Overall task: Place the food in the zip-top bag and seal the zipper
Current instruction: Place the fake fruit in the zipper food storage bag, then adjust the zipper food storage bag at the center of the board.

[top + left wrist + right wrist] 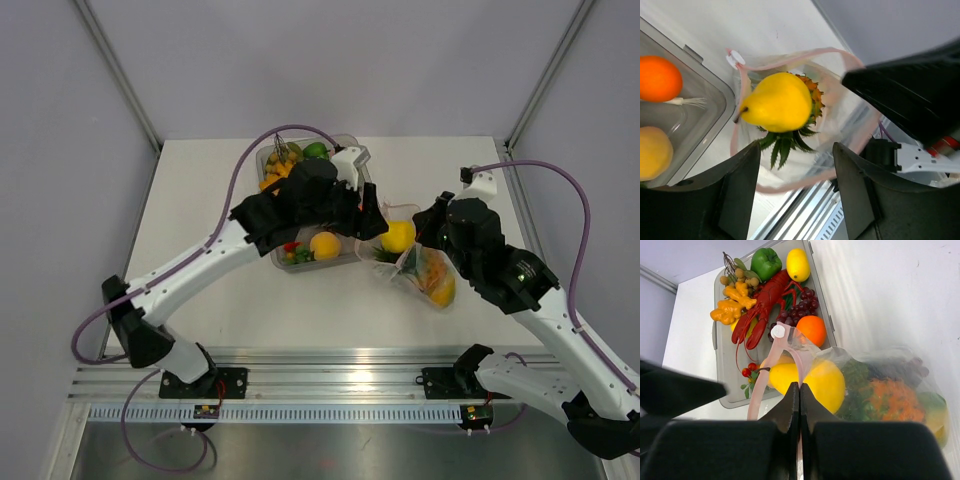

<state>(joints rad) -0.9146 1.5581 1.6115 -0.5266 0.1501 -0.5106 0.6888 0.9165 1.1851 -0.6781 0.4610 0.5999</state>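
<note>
Zip-top bag (428,272) on tabletop (200,190), R of tray (720,390); zipper (771,362) was clamped in right pincer (799,390). Yellow pear (777,102) was seen in bag mouth below left pincer (796,165), held wide. Deeper contents (890,395) were blurred by plastic.

Mouth of crinkly clear plastic zip-top pouch (852,117) gapes upward, yet yellow toy pear (777,102) fills part of opening, leafy toy pineapple (785,142) beneath; wide gap left on one side between pear and pinkish-red zipper strip (790,51). Left gripper (796,150), jaws apart, hangs directly over mouth, barring straight drop. Right gripper (799,386), fingers pressed together on strip, occupies pouch's right rim (right arm's black casing (910,85) looms just beside). Clear rigid rectangular tray (722,97), crowded with toy food (812,330), flanks pouch's left. Bare white tabletop (300,310) open along near edge and far right.
</note>
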